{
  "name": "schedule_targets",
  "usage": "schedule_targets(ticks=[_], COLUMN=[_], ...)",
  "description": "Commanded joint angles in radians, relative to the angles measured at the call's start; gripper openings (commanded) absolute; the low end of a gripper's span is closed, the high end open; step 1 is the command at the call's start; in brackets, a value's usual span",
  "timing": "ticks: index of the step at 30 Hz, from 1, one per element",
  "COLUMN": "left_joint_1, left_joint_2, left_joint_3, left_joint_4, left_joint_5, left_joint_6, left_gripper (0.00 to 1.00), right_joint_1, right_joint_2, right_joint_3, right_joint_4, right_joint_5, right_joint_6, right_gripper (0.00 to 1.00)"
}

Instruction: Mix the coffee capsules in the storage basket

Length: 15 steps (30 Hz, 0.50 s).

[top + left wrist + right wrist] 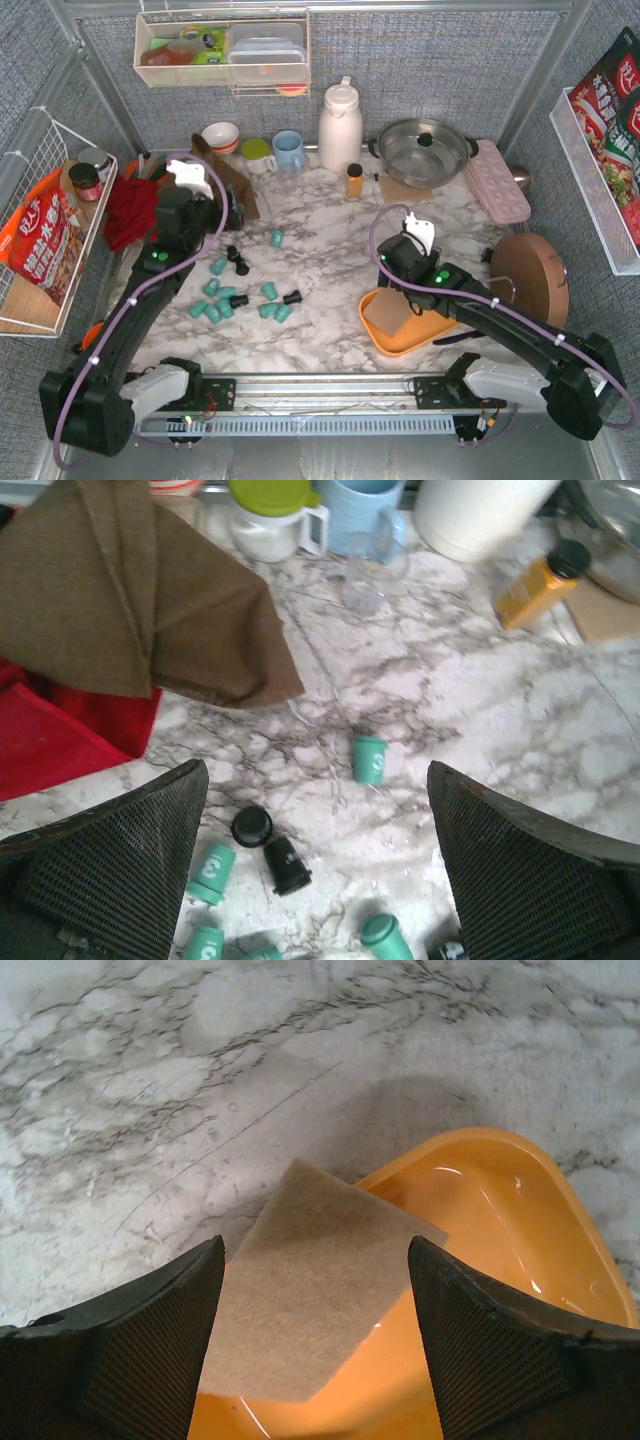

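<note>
The coffee capsules (225, 300) lie scattered on the marble table left of centre, most of them teal, with black ones (292, 297) among them. None is in the storage basket (400, 338), an orange tray at the front right. My left gripper (316, 770) hovers open above the far edge of the scatter (228, 215), over bare marble. A teal capsule (368, 758) lies just ahead of it and a black capsule (285, 865) below. My right gripper (316, 1245) is open over the basket's (500, 1220) far left corner, where a tan pad (310, 1290) lies across the rim.
A brown cloth (130, 600) and a red cloth (130, 210) lie at the left. Along the back stand bowls (220, 135), mugs (288, 150), a white jug (340, 125), an amber bottle (354, 180), a pot (420, 150) and a pink egg tray (497, 180). A round wooden board (530, 275) is beside the basket.
</note>
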State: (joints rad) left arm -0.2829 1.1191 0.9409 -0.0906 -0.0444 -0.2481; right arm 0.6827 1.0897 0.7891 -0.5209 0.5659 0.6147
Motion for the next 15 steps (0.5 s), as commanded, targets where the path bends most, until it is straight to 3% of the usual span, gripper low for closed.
schedule_targets(ticks=[1, 5, 15], left_joint_1=[-0.010, -0.012, -0.012], left_joint_2=[-0.109, -0.178, -0.236], left_joint_3=[-0.123, -0.179, -0.204], left_joint_4=[0.165, 0.219, 0.198], left_joint_5=[0.127, 0.171, 0.126], left_joint_6=[0.048, 0.064, 0.061], left_gripper=[0.99, 0.99, 0.99], right_joint_1=[0.001, 0.001, 0.001], right_joint_2=[0.037, 0.094, 0.285], right_joint_3=[-0.006, 0.013, 0.159], right_joint_4=[-0.022, -0.059, -0.207], right_joint_5=[0.118, 0.143, 0.144], right_joint_6=[0.204, 0.323, 0.408], right_gripper=[0.78, 0.78, 0.76])
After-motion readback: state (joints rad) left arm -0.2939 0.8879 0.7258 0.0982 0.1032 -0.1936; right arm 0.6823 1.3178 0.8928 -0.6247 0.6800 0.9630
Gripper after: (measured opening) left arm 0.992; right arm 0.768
